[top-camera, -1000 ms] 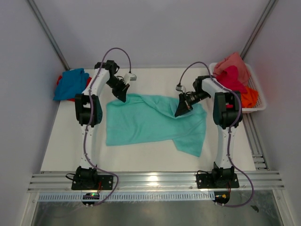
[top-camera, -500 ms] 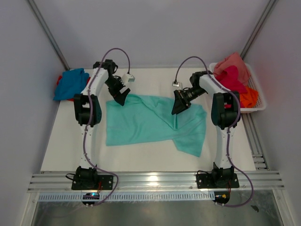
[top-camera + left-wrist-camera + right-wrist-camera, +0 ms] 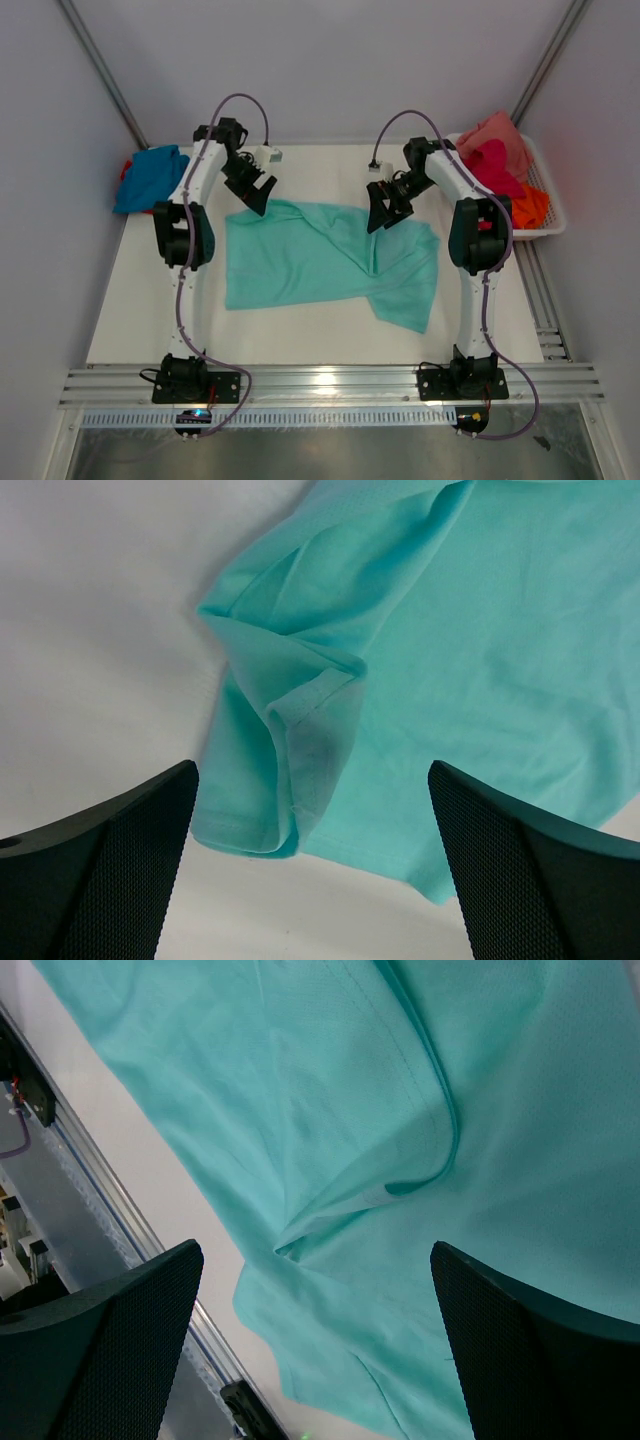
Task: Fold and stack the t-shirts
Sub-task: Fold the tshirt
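Plainly, the mint-teal t-shirt [image 3: 310, 265] lies rumpled in the middle of the table [image 3: 150, 310], both grippers wide and empty.
Top view: left gripper [image 3: 256, 198] hangs over its far-left corner, right gripper [image 3: 384, 213] over the far-right fold. Left wrist: a doubled-over sleeve [image 3: 300, 695] sits ahead of the spread fingers; thin, limp cloth, probably best pinched at that hemmed edge. Right wrist: a curved seam [image 3: 440, 1130] looks a firmer hold; the fabric will likely drape and slide.

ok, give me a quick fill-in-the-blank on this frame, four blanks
The left gripper and right gripper both stand ____.
The teal t-shirt is held by ____ gripper.
The white basket sits on the robot's ____ side.
The far-left t-shirt is coloured ____.
Missing: open; neither; right; blue.
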